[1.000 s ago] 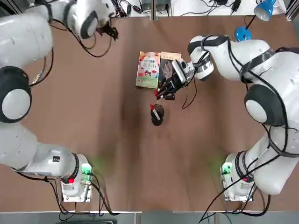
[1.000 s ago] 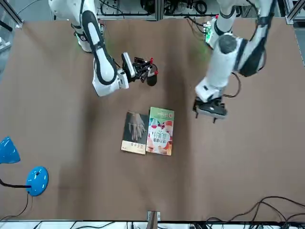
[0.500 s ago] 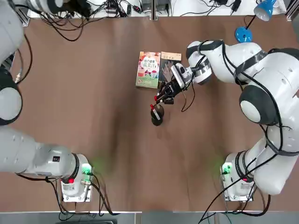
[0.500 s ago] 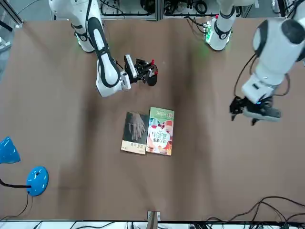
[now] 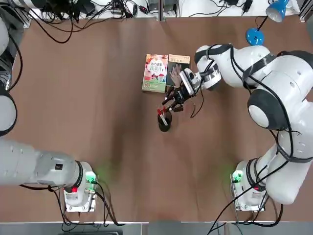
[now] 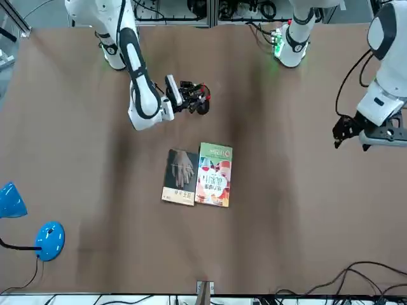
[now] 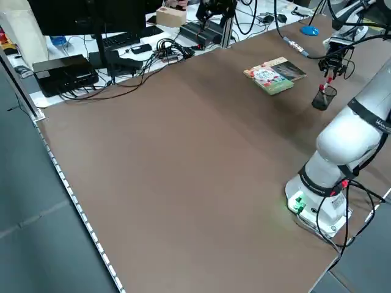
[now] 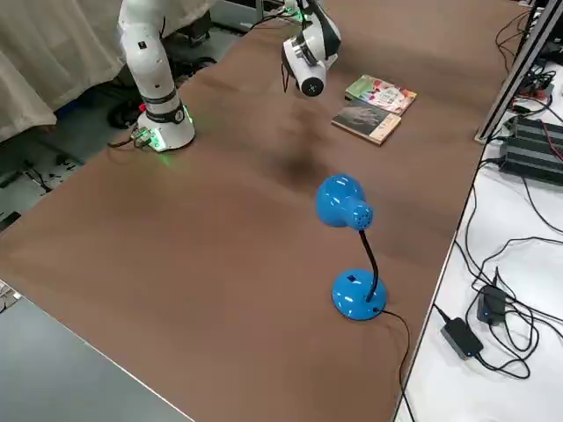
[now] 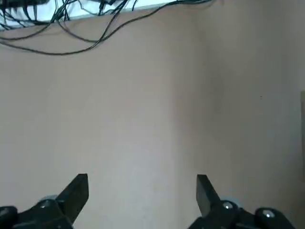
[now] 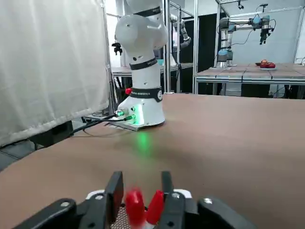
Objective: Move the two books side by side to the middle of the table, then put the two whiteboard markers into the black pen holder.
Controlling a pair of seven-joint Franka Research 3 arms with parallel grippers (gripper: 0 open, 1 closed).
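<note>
So the right gripper (image 10: 145, 186)'s jaws are apart around both red-capped markers (image 5: 162, 115) in the black pen holder (image 5: 165, 122), mid-frame up top; left gripper (image 9: 143, 188), upper left, has its jaws apart.

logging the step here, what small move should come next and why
Probably lift the right pincer straight up and away: both markers already stand in the holder, and its opening fingers are right beside their red caps.

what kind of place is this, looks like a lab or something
Probably a robotics lab: two robot arms are mounted on one big table, cables tangle beside a monitor, and another arm stands behind.
</note>
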